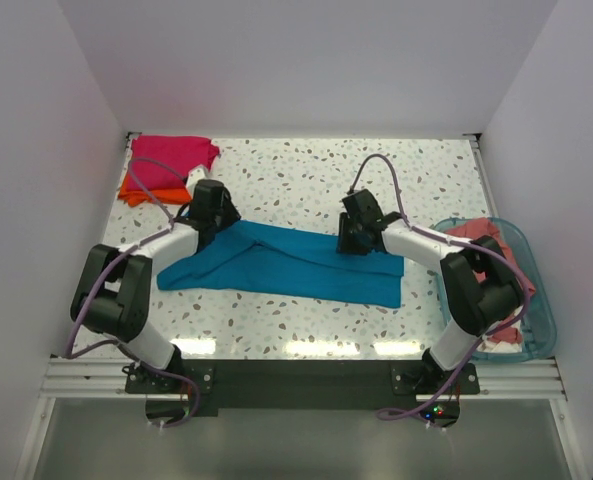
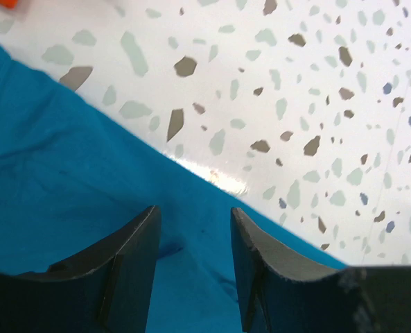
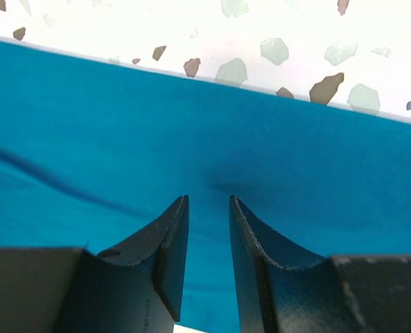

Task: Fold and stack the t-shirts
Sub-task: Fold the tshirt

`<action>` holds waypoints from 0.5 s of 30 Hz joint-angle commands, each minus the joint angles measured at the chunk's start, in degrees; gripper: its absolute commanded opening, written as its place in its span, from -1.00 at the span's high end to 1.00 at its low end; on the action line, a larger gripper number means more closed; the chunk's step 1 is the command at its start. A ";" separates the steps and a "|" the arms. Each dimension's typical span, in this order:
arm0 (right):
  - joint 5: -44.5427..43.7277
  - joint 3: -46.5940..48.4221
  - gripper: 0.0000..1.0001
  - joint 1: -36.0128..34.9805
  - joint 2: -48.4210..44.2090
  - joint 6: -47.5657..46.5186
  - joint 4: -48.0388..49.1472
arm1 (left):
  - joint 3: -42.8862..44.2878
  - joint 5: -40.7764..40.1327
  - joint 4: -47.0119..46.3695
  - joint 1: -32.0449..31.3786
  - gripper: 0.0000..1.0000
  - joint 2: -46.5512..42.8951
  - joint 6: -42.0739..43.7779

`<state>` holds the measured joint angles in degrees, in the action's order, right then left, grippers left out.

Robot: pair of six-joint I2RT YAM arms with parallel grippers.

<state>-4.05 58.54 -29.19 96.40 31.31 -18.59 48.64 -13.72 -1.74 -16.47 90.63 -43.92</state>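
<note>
You are about midway on this table (image 1: 306, 170). The teal shirt (image 1: 286, 262) lies across the middle of the top view as a long band, from left of centre to lower right. It looks folded lengthwise but not yet crosswise, so that fold and the carry to the pile are left. At the right edge the basket (image 1: 541, 340) holds a salmon shirt (image 1: 478, 232), crumpled and unfolded, so that one is all to do. At the upper left the magenta shirt (image 1: 171, 155) lies folded on the orange shirt (image 1: 134, 190), which makes a pile of two.

The top view gives you that layout but hides both sets of fingertips under the wrists. The wrist views supply them. Your left pincer (image 2: 193, 211) stands fairly wide over the teal edge, with bare cloth in the gap and nothing gripped that I can see. Your right pincer (image 3: 209, 200) is narrow, its tips down at a dark dimple in the cloth. You cannot tell from here whether a fold is nipped between them. The left wrist view also catches a sliver of orange at its upper left corner, so the pile is near that arm. Neither wrist view shows the basket or the teal shirt's full outline.
</note>
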 commanded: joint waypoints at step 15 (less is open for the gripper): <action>-1.31 -2.56 0.36 -0.52 0.02 1.12 5.14 | 0.94 6.50 -3.01 0.30 0.78 3.77 3.67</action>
<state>-4.95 56.16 -29.26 96.40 31.81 -16.91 51.40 -9.13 -2.28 -16.25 96.84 -41.28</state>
